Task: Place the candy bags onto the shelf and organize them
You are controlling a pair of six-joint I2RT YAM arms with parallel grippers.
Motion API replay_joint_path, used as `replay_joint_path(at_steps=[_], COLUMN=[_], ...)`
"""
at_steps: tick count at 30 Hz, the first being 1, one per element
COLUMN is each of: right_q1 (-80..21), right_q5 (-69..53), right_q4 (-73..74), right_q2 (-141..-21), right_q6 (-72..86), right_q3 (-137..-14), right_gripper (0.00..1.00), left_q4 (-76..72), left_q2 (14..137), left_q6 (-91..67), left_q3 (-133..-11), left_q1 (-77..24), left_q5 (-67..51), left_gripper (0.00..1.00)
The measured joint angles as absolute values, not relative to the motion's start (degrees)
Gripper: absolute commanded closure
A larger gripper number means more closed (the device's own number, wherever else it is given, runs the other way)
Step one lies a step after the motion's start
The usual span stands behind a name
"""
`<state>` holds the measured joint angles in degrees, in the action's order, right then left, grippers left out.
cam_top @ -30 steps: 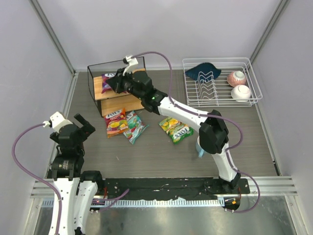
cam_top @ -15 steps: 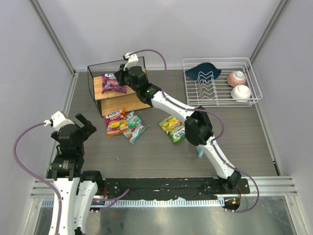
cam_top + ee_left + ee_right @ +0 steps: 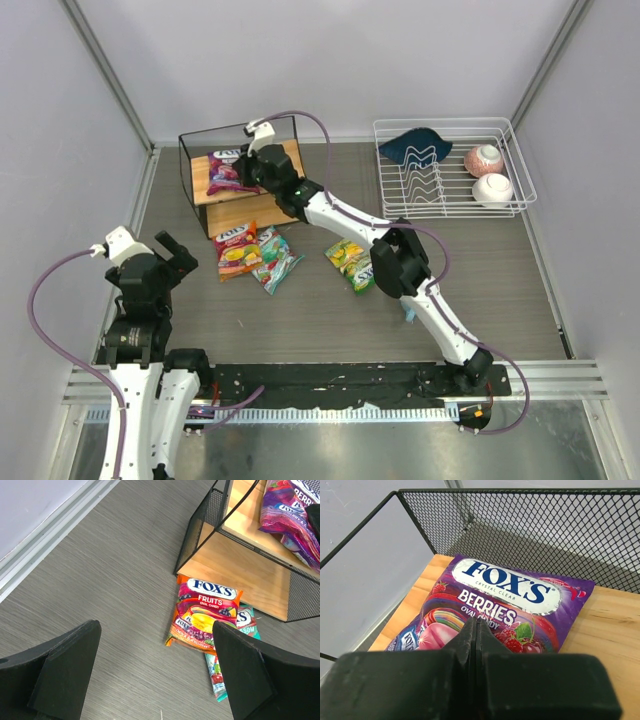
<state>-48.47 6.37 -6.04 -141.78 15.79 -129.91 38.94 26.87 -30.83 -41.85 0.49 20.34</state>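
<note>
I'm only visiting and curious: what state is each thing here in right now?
Purple bag, flat on the shelf's top board.
Red bag, flat on the table by the shelf.
Teal bag, on the table, partly under the red bag.
Yellow bag, on the table, partly behind the right arm.
Left end effector, open, empty.
Right end effector, shut, over the purple bag.

I am looking into a robot test lab, not a home. Plain pale walls [image 3: 330, 60] box in a grey tabletop [image 3: 320, 310]. My left arm [image 3: 140, 310] and right arm [image 3: 345, 215] are bolted to a metal rail [image 3: 560, 373] along the near edge. Purple cables [image 3: 31, 300] loop off them. The shelf [image 3: 240, 212] and a wire rack [image 3: 440, 195] sit near the far corners like props.
</note>
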Motion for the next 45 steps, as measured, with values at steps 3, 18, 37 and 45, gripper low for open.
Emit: replay_joint_path(at_steps=[3,18,37,45], right_q1=[-48.64,-49.01,-50.52,-50.83], right_q5=[6.39,2.55,3.81,5.37], right_q4=[-6.15,-6.00,-4.36,-5.15], right_q2=[-141.75,-141.58,-144.38,-144.81], right_q6=[14.04,5.41,6.48,7.53], right_q3=[-129.82,-129.58,-134.45,-134.85], right_gripper=[0.98,0.96,0.96,0.94], left_q4=[38.76,38.35,38.33,38.09], left_q2=[26.85,26.87,26.89,26.89], left_q6=[-30.81,-30.63,-30.50,-30.04], left_q3=[-41.85,-41.85,-41.85,-41.85], left_q1=[0.49,0.49,0.49,0.49], left_q5=[20.08,18.83,18.79,18.35], left_gripper=[0.00,0.00,0.00,0.00])
